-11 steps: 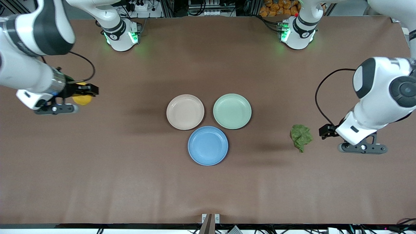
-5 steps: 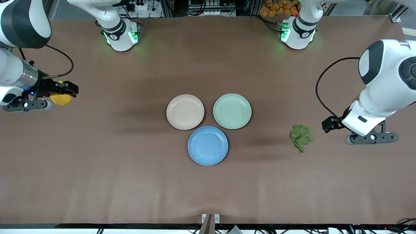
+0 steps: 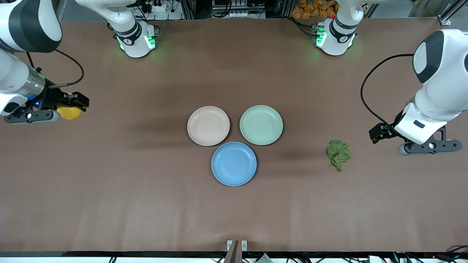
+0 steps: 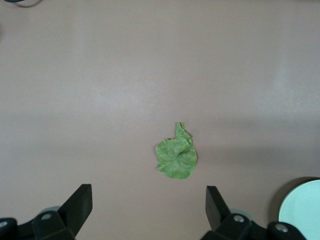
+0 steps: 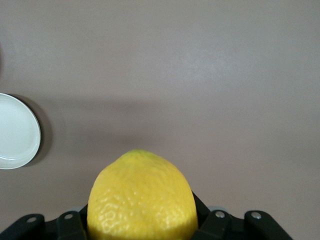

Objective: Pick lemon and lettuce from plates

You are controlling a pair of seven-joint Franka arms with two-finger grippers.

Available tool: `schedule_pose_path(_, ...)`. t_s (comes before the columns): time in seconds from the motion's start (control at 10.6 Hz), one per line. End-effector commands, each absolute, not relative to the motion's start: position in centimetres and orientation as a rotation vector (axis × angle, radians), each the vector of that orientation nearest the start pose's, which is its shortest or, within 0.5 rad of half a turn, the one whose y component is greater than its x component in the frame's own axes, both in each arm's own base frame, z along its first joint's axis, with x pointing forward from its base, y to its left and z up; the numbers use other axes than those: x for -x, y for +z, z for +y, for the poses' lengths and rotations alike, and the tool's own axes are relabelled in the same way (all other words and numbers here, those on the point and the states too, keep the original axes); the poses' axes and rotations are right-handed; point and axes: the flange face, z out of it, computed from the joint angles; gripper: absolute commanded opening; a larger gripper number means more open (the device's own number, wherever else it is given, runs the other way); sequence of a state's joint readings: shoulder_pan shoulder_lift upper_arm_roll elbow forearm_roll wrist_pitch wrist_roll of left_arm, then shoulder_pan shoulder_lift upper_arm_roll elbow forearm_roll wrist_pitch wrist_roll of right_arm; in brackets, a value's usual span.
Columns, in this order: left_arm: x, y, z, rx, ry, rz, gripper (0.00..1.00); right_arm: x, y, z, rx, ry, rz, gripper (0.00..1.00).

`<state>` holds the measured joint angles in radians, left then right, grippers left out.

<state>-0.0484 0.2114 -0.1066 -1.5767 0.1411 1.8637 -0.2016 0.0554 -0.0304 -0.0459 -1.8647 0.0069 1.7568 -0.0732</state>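
Front view: your right gripper (image 3: 75, 104) is clamped on the lemon (image 3: 69, 112), up over bare table at the right arm's end. Beige plate (image 3: 208, 125) and mint plate (image 3: 261, 124) are both empty. The lettuce (image 3: 339, 154) lies on the table toward the left arm's end.

Left wrist view: left gripper (image 4: 148, 206) is wide open, holding nothing, above the lettuce (image 4: 176, 157).

Right wrist view: the lemon (image 5: 142, 197) sits snug between the fingers.

I'd say you're on the set-down step, so next lower that lemon and release.
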Motion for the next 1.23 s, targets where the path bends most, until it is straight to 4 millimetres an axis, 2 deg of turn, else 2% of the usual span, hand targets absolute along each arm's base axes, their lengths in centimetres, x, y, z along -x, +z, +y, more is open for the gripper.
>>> schedule_pose_path(0.0, -61.9, 54.0, -8.3, 3.03, -0.161, -0.035, 1.0, -52.1, 51.1, 0.3, 3.136, 0.07, -0.149, 0.61)
schedule_pose_path(0.28, -61.4, 55.8, -8.0, 3.025, -0.17, -0.047, 1.0, -51.0, 49.0, 0.3, 3.136, 0.01, -0.149, 0.61)
schedule_pose_path(0.57, -60.5, 57.2, -8.1, 3.036, -0.155, -0.034, 1.0, -51.1, 48.6, 0.0, 3.136, 0.0, -0.14, 0.61)
schedule_pose_path(0.85, -59.1, 59.5, -8.3, 3.069, -0.169, -0.025, 1.0, -51.1, 47.2, -0.4, 3.138, -0.036, -0.128, 0.6)
schedule_pose_path(0.95, -58.9, 59.9, -8.0, 3.087, -0.174, -0.015, 1.0, -51.1, 46.5, -0.5, 3.138, -0.046, -0.125, 0.6)
schedule_pose_path(1.14, -57.9, 61.1, -7.8, 3.112, -0.196, 0.031, 1.0, -50.8, 43.7, -1.5, 3.14, -0.094, -0.095, 0.59)
